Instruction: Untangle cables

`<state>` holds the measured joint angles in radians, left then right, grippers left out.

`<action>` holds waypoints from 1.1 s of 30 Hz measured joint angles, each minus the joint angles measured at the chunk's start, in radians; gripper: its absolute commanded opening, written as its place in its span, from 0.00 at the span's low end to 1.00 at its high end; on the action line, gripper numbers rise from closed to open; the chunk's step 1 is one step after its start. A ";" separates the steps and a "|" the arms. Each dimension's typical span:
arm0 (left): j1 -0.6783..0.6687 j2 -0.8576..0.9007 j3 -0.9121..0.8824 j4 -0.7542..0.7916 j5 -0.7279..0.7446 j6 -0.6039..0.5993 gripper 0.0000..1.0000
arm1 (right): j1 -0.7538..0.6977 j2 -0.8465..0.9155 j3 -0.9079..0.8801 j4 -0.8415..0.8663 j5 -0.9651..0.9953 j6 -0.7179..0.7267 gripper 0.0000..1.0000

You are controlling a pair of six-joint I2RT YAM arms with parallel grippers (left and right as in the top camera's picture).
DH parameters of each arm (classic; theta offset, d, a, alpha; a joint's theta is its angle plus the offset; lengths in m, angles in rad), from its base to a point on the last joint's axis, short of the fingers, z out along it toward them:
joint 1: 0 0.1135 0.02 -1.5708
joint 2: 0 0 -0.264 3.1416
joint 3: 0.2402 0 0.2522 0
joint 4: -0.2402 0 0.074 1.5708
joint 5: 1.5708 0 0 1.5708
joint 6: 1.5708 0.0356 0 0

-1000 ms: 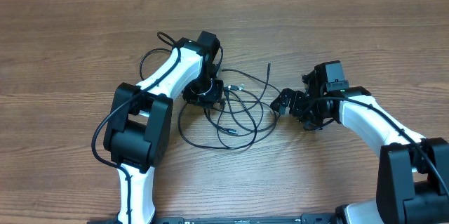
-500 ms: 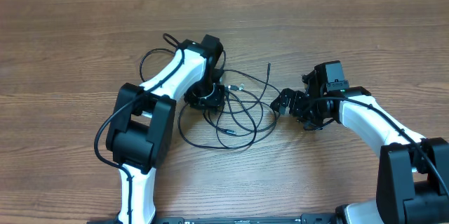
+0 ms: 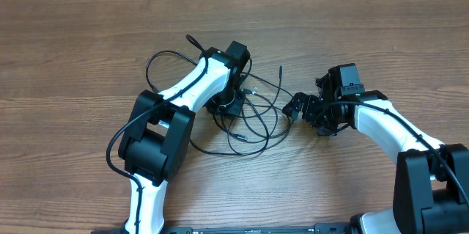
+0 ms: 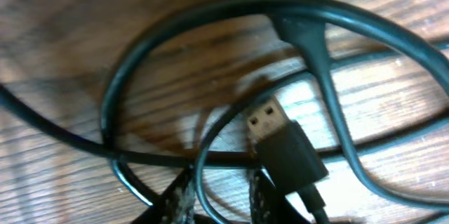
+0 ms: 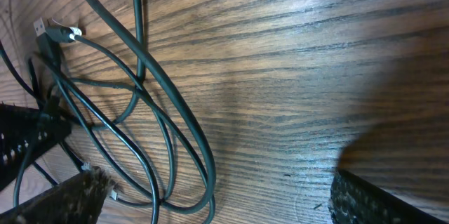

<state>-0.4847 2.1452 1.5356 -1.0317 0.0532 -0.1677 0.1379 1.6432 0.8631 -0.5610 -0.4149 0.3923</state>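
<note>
Looped black cables [image 5: 138, 27] lie on the wooden table [image 5: 295, 62].

The left wrist camera hangs right over the cables [image 4: 326, 76], facing down, so near that the picture blurs. The right wrist camera sits low over the table [image 5: 280, 55] just right of the cables, facing them. The overhead camera looks down at a slant from high above the cables, taking in the table all around them. All three views share the cables.

Two arms, left arm [image 3: 192, 87] and right arm [image 3: 386, 128]: white curved links, bulky black joint housings [image 3: 150, 146], black wires [image 3: 111, 150] along links. Black left gripper [image 3: 231, 107], right gripper [image 3: 297, 107]; knurled finger pads [image 5: 66, 196].
</note>
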 measured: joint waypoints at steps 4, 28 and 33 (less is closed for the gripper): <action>0.000 -0.001 0.000 0.028 -0.026 -0.036 0.17 | 0.000 0.000 0.000 0.000 0.000 0.000 1.00; 0.000 -0.047 -0.076 0.164 -0.050 -0.115 0.31 | 0.000 0.000 0.000 0.000 0.000 0.000 1.00; 0.000 -0.047 -0.079 0.167 -0.061 -0.119 0.21 | 0.000 0.000 0.000 0.000 0.000 0.000 1.00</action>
<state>-0.4847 2.0987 1.4570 -0.8650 -0.0082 -0.2867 0.1383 1.6432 0.8631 -0.5606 -0.4152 0.3920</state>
